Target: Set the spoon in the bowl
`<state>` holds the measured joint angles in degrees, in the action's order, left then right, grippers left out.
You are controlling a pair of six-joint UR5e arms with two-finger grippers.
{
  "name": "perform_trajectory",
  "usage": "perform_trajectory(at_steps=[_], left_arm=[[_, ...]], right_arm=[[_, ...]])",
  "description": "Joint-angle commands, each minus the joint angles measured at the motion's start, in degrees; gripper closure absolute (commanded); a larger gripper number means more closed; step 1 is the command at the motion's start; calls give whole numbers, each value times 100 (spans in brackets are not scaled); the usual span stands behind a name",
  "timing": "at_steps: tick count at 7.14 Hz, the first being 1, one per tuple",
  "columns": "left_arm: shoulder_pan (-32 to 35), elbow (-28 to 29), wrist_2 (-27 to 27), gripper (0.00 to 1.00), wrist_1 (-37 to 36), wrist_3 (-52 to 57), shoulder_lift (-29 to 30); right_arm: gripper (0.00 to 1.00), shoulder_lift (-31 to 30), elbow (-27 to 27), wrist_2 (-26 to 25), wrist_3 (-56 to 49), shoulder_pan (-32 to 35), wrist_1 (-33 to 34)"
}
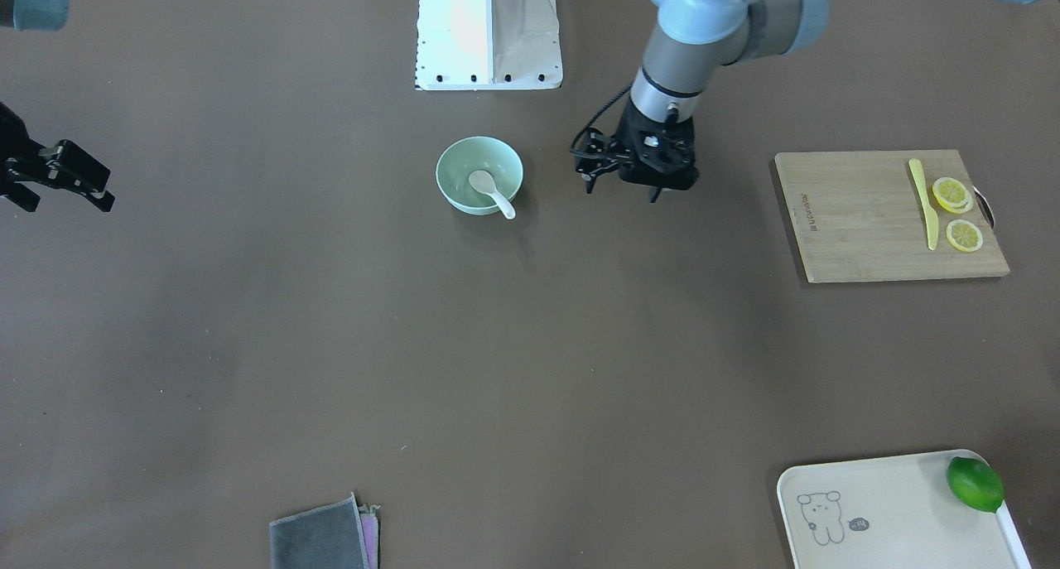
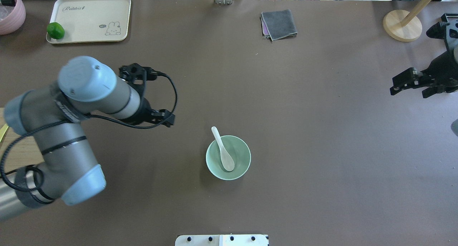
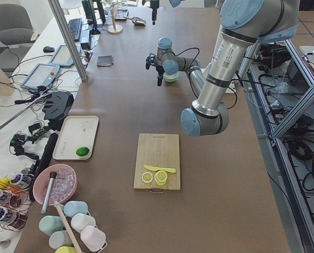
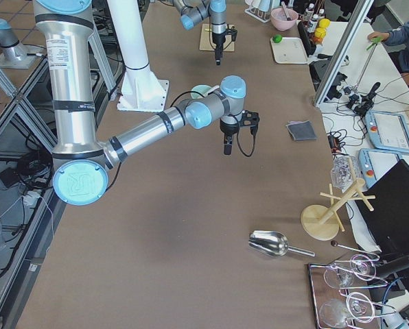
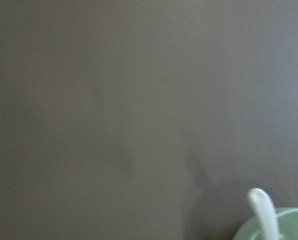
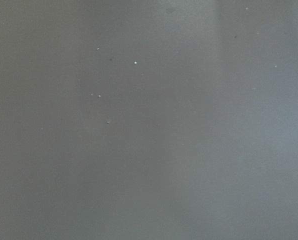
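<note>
glossy white spoon (image 2: 223, 151) in smooth round bowl (image 2: 242, 166)

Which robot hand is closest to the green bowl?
The left gripper: it hangs just beside the mint-green bowl with the white soup spoon. The right gripper is far off at the edge of the table.

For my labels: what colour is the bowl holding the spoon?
Pale mint green; the bowl shows best in the overhead exterior view.
</note>
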<state>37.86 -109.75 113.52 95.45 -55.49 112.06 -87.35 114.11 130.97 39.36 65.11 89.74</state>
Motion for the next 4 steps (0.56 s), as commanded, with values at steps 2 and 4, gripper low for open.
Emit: perform_trajectory(at_steps=[2, 4], left_arm=[[2375, -153, 1519, 2, -35, 3724, -1753], [3644, 144, 1761, 2, -88, 5856, -2511]], right_arm=[[0, -2, -807, 279, -2249, 1272, 455], [0, -19, -1240, 324, -3230, 1828, 518]])
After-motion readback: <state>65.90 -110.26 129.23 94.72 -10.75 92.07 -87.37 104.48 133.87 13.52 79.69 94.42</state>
